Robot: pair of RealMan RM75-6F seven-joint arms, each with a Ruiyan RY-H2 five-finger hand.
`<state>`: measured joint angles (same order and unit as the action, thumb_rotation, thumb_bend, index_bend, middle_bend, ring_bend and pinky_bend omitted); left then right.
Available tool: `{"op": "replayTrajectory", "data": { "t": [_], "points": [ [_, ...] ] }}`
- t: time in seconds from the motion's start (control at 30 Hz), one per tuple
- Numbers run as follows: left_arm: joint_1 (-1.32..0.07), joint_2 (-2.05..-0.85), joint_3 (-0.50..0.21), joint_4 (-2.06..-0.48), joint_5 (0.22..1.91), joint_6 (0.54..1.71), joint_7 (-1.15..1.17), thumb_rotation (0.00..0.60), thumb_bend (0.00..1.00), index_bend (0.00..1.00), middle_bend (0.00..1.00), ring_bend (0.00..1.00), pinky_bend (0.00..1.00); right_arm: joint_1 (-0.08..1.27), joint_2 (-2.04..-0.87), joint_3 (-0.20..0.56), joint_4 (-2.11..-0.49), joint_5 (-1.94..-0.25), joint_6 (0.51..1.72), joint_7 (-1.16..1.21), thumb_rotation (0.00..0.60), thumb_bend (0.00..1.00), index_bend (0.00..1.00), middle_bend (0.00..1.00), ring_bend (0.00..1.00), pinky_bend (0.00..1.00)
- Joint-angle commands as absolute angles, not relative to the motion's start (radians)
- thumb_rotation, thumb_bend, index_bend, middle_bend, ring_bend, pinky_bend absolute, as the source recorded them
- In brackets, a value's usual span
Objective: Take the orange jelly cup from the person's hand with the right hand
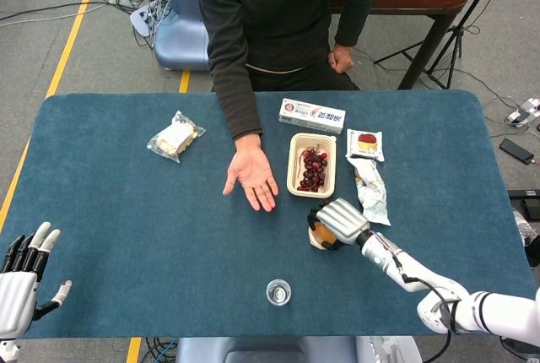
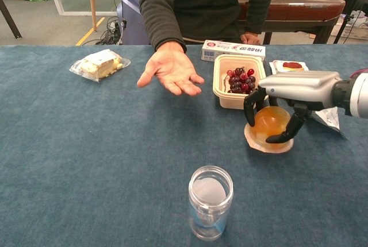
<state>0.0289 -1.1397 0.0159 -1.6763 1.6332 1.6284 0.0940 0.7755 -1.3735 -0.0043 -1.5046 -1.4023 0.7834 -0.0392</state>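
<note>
**Jelly cup gripped low over the cloth**

Blue felt-like table [image 2: 86, 161] carries everything. Person's hand [image 2: 171, 73] lies palm-up, bare. My right hand [image 2: 290, 95], smooth silver shell with dark fingers [image 2: 292, 130], curls around the orange jelly cup [image 2: 270, 125]: translucent dome, wide flat rim at the cloth, just in front of the beige tray of red fruit [image 2: 238, 80]. Ribbed clear jar [image 2: 210, 201] stands nearest me. Only the head view shows my left hand [image 1: 23, 274], fingers spread, holding nothing.
</note>
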Motion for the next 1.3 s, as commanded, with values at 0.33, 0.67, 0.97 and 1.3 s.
{"op": "replayTrajectory", "data": {
  "t": [0.33, 0.67, 0.97, 1.3],
  "points": [
    [0.025, -1.144, 0.015, -1.673, 1.632, 1.621, 0.094, 0.6, 0.3, 0.05, 0.0, 0.0, 0.0, 0.757, -1.362, -0.021, -1.489, -1.449, 0.797, 0.009, 0.6, 0.51, 0.13, 0.13, 0.02, 0.24],
    [0.021, -1.141, 0.007, -1.668, 1.622, 1.619, 0.087, 0.6, 0.3, 0.05, 0.0, 0.0, 0.0, 0.633, -1.201, -0.023, -1.629, -1.504, 1.04, -0.05, 0.6, 0.51, 0.13, 0.13, 0.02, 0.24],
    [0.003, -1.156, 0.003, -1.657, 1.612, 1.587, 0.089, 0.6, 0.3, 0.05, 0.0, 0.0, 0.0, 0.405, -1.095, -0.065, -1.707, -1.481, 1.327, -0.179, 0.6, 0.51, 0.13, 0.14, 0.02, 0.24],
    [-0.02, -1.173, -0.001, -1.672, 1.616, 1.56, 0.116, 0.6, 0.3, 0.05, 0.0, 0.0, 0.0, 0.195, -1.055, -0.094, -1.687, -1.498, 1.557, -0.118, 0.6, 0.51, 0.13, 0.15, 0.02, 0.24]
  ]
}}
